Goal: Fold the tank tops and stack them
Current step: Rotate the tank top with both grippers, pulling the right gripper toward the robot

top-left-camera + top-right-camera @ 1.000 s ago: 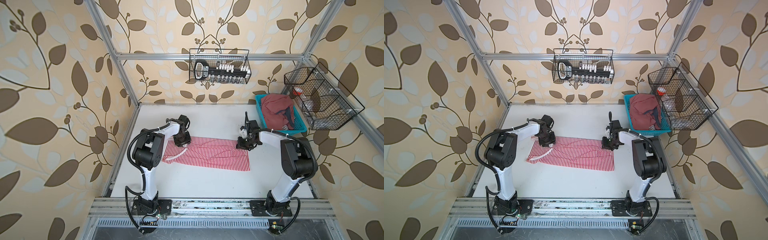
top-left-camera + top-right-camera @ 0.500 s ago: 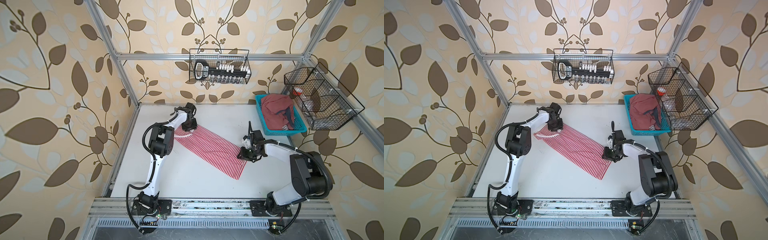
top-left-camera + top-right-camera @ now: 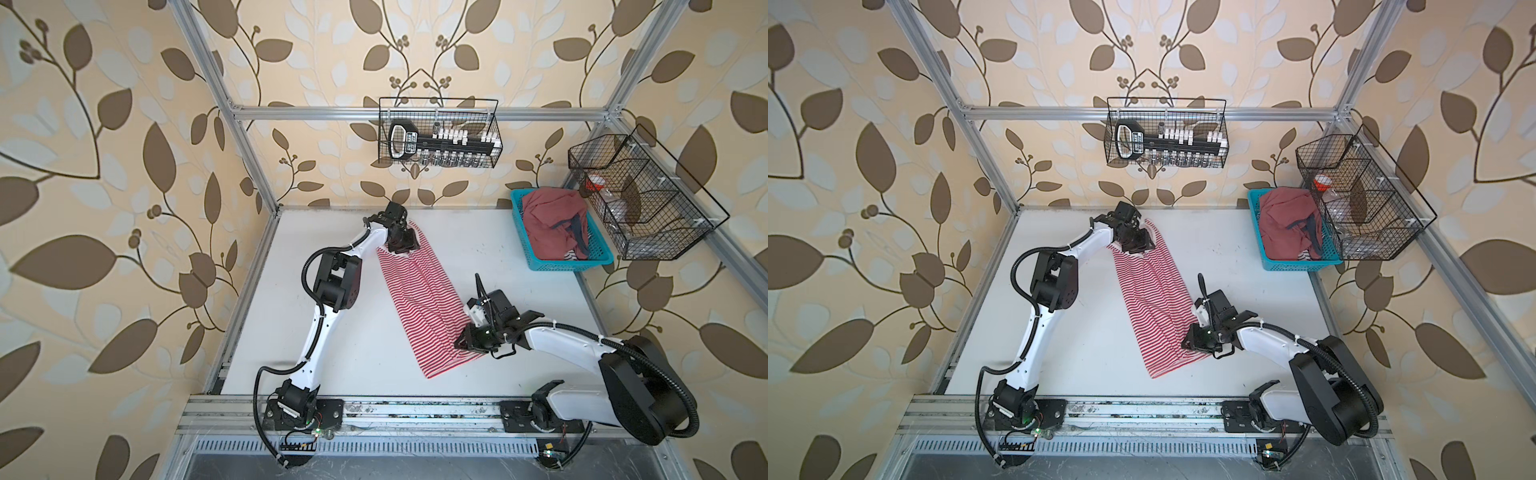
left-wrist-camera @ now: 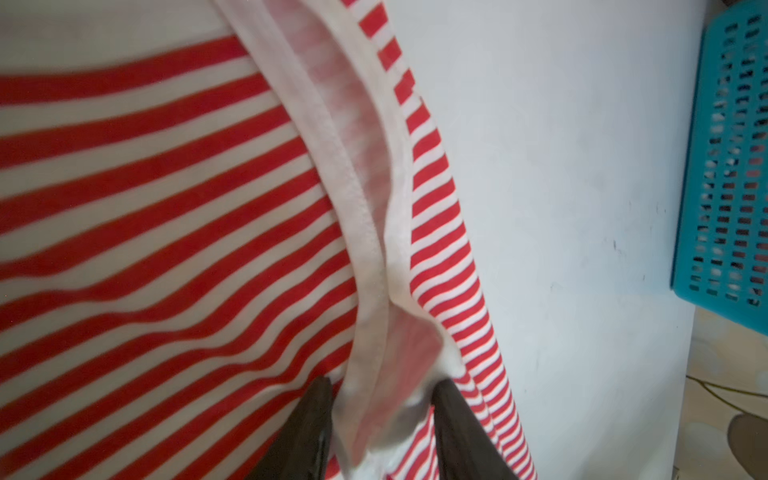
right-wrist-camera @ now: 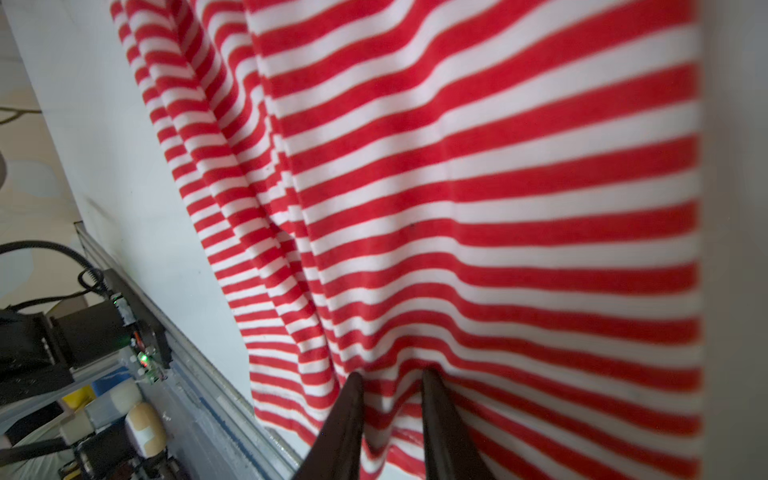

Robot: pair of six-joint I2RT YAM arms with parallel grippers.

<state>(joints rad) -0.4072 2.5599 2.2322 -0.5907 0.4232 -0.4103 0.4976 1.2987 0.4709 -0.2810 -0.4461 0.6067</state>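
The red-and-white striped tank top (image 3: 419,299) (image 3: 1154,299) lies stretched slantwise on the white table, straps at the far end and hem towards the front rail. My left gripper (image 3: 409,245) (image 4: 382,382) is shut on its white-trimmed strap end, which is bunched between the jaws. My right gripper (image 3: 460,341) (image 5: 392,374) pinches a fold of the striped cloth (image 5: 457,187) at the hem's right side, and creases run to the jaws. The dusty red tank top (image 3: 552,226) (image 3: 1287,224) lies crumpled in the blue basket (image 3: 523,232).
The blue basket (image 3: 1258,232) (image 4: 727,166) stands at the table's far right corner. A wire basket (image 3: 438,139) with tools hangs on the back wall, another wire basket (image 3: 640,199) on the right wall. An aluminium rail (image 3: 395,411) runs along the front edge.
The striped top has swung from lying crosswise to slanting front to back. My left gripper carried its end to the far side, and my right gripper drew the hem towards the front.
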